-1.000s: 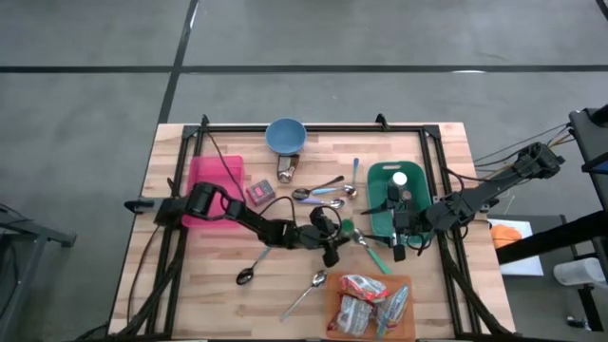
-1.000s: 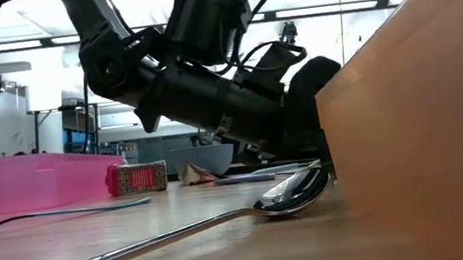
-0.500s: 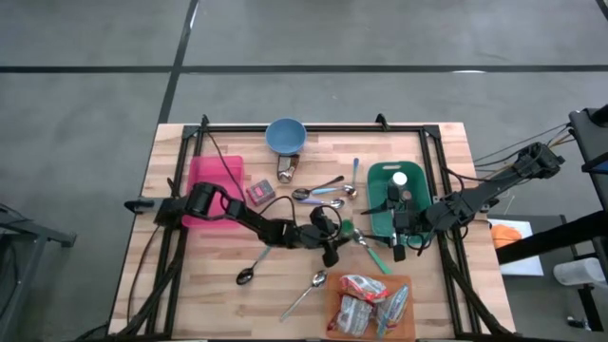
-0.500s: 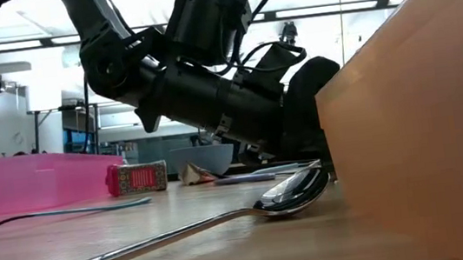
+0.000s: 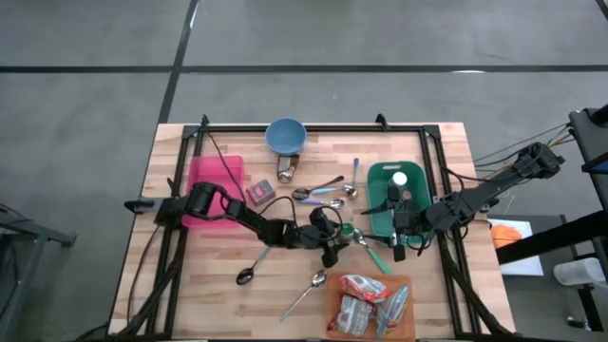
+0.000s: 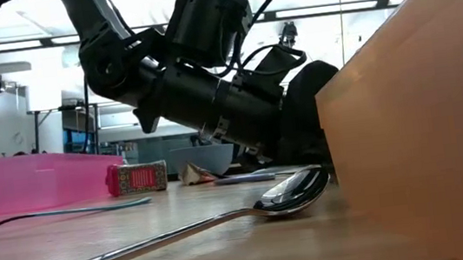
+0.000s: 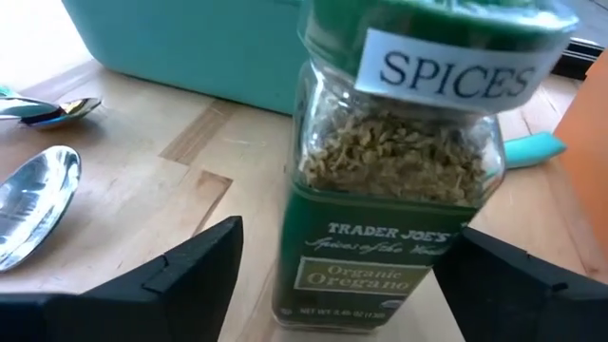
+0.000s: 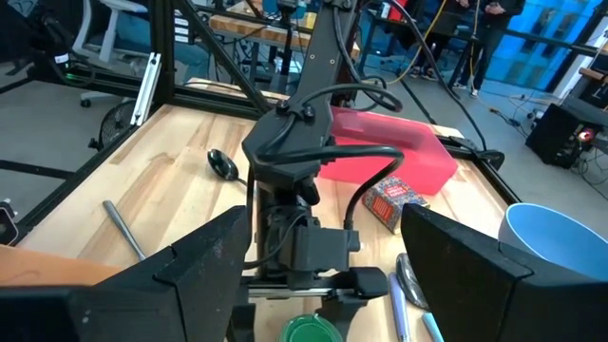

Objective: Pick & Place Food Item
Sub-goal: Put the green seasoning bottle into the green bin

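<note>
An oregano jar (image 7: 389,180) with a green lid labelled SPICES stands upright on its base on the wooden table, near the middle (image 5: 348,230). My left gripper (image 5: 337,238) is low over the table and open. Its two fingers (image 7: 190,275) stand on either side of the jar's lower part, with a gap showing on one side. My right gripper (image 5: 393,226) hangs open and holds nothing above the near end of the green bin (image 5: 408,180). It faces the jar, whose lid (image 8: 312,331) shows just below it.
Snack packets (image 5: 369,302) lie in an orange bin at the near edge. Several spoons (image 5: 323,190) and a teal-handled utensil (image 5: 377,256) lie around the jar. A pink bin (image 5: 214,185), a small red box (image 5: 258,193) and a blue bowl (image 5: 285,135) stand to the left and far side.
My left gripper has opened around the jar and let it go, while the arm has stayed in place. The jar stands where it was.
</note>
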{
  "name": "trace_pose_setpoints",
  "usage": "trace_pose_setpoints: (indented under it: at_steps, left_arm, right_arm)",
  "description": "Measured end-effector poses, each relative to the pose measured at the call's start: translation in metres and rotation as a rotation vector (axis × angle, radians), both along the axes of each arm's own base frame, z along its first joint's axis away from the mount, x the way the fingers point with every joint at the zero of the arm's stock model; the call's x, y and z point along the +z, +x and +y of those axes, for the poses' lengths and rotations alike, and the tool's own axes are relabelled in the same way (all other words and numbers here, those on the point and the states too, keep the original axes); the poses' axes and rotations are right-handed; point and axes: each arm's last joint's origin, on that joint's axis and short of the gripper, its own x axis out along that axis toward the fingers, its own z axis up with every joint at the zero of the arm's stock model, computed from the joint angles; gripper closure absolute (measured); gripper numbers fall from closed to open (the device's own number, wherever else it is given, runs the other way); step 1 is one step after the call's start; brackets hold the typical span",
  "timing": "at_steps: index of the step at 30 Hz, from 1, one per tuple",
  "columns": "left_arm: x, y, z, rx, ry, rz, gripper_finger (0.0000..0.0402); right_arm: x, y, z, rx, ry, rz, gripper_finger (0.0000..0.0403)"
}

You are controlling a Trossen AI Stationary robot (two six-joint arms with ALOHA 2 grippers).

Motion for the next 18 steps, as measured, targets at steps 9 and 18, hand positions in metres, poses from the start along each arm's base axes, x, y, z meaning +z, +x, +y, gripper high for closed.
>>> trace_pose_setpoints:
  at_steps: [9, 18]
  left_arm:
    - [0.018, -0.012, 0.003, 0.001, 0.011, -0.001, 0.0066]
    - [0.071, -0.074, 0.014, -0.011, 0.031, -0.044, 0.0066]
  right_arm:
    - [0.0, 0.0, 0.0, 0.0, 0.0, 0.001, 0.0126]
    - [0.0, 0.0, 0.0, 0.0, 0.0, 0.0, 0.0126]
